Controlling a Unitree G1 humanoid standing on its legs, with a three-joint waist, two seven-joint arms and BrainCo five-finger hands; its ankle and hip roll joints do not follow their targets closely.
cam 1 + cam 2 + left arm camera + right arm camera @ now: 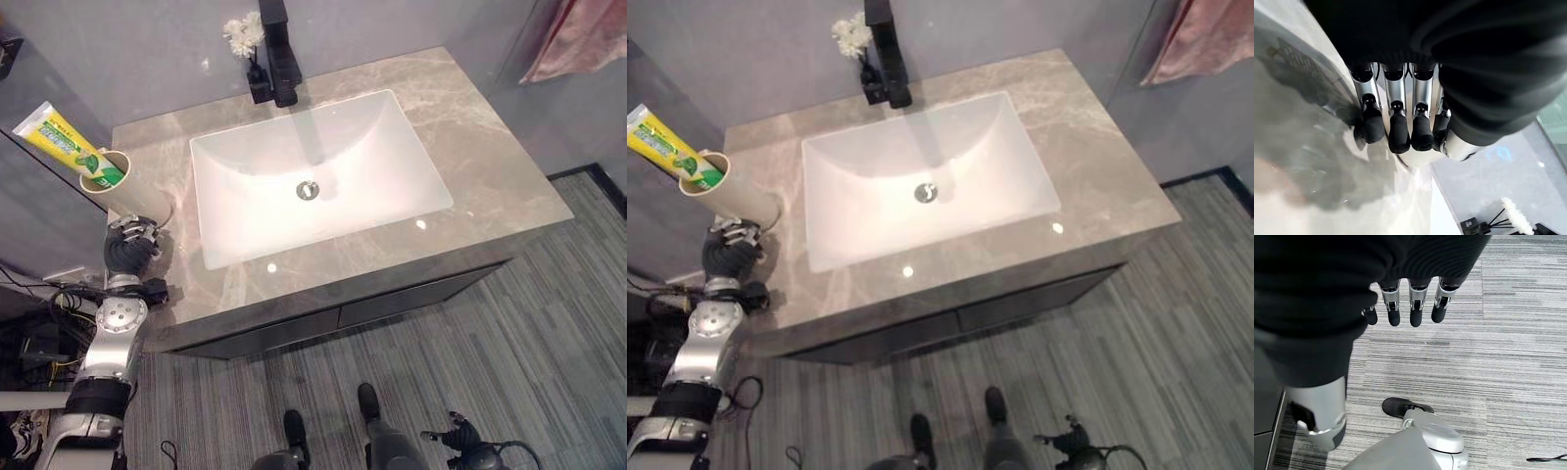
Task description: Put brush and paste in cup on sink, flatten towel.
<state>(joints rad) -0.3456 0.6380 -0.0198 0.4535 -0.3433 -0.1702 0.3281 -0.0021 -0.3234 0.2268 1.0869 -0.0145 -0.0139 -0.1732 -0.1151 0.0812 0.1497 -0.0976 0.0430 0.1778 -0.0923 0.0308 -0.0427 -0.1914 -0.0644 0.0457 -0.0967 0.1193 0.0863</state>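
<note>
A beige cup (pixel 127 191) stands at the left end of the grey marble counter (pixel 490 166), with a yellow and green toothpaste tube (pixel 59 137) sticking out of it. My left hand (pixel 132 250) is at the cup's base, and its fingers (pixel 1396 127) curl against the pale wall of the cup (pixel 1418 157). A pink towel (pixel 578 39) hangs on the wall at the far right. My right hand (pixel 1410 308) hangs low over the floor with straight fingers and holds nothing. No toothbrush is in sight.
A white rectangular basin (pixel 245 196) takes up the middle of the counter. At its back stand a black faucet (pixel 279 49) and a small vase of white flowers (pixel 245 39). Striped grey carpet (pixel 549 343) lies in front of the cabinet.
</note>
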